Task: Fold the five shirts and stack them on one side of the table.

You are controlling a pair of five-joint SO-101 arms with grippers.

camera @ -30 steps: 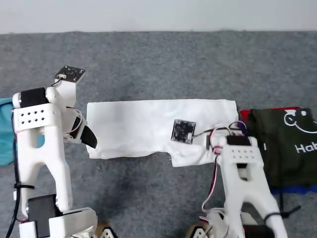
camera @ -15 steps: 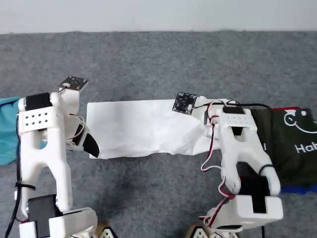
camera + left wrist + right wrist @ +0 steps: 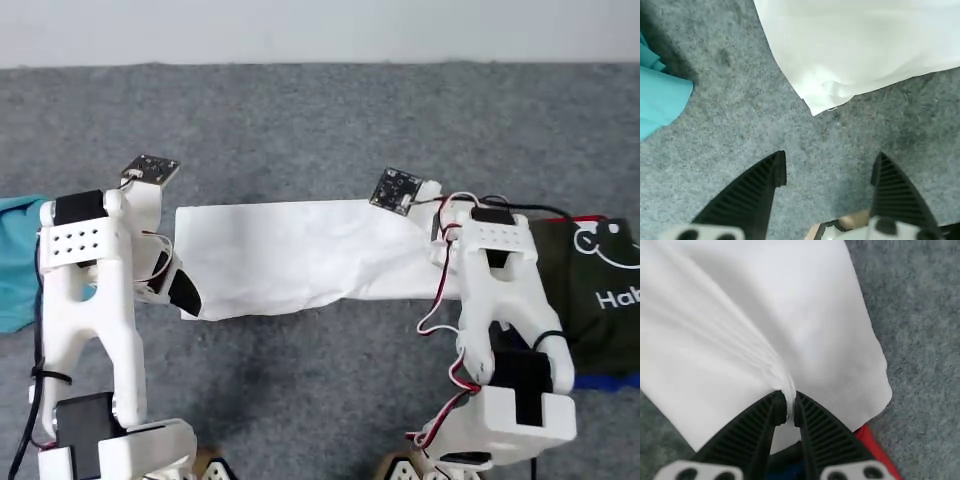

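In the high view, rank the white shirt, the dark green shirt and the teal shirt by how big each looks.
1. white shirt, clearly largest.
2. dark green shirt, at the right edge.
3. teal shirt, a strip at the left edge.
The last two run out of frame, so true sizes are unsure.

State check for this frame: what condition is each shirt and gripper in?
white shirt, lying in a long strip, creased, one edge pinched.
right gripper, shut on white shirt.
left gripper, open, empty, by the white shirt's corner.
teal shirt, lying apart, untouched.
dark shirt, lying flat, untouched.
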